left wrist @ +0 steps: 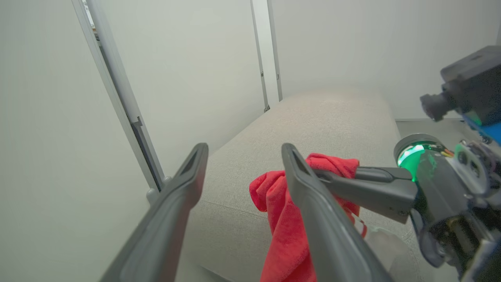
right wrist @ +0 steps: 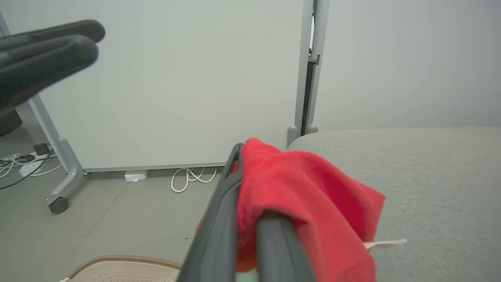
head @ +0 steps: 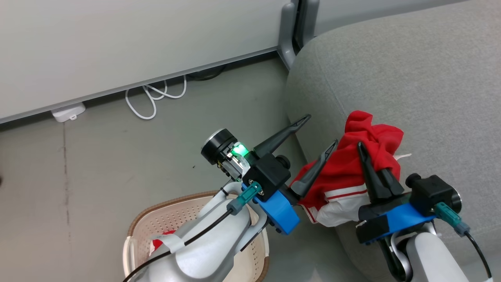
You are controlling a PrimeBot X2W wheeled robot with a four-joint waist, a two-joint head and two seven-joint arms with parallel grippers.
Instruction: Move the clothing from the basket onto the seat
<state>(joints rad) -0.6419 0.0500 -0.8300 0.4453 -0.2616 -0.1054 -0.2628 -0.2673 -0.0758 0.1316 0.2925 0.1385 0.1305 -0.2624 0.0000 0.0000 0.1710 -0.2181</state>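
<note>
A red garment of the clothing [head: 375, 137] with white trim hangs bunched over the near left edge of the grey seat [head: 411, 78]. My right gripper [head: 361, 148] is shut on it, and in the right wrist view the red cloth [right wrist: 313, 196] drapes over that gripper [right wrist: 250, 184]. My left gripper [head: 322, 129] stands open just left of the garment, with nothing between its fingers [left wrist: 184, 184]. The clothing [left wrist: 282, 219] shows behind its right finger. The basket [head: 164, 211] sits on the floor at lower left, partly hidden by my left arm, a scrap of red inside [head: 156, 241].
A pale partition panel with a grey post [head: 287, 35] stands behind the seat's corner. A white cable [head: 154, 98] and a white power block [head: 68, 111] lie on the floor by the panel. A wheeled foot [right wrist: 58, 203] stands further left.
</note>
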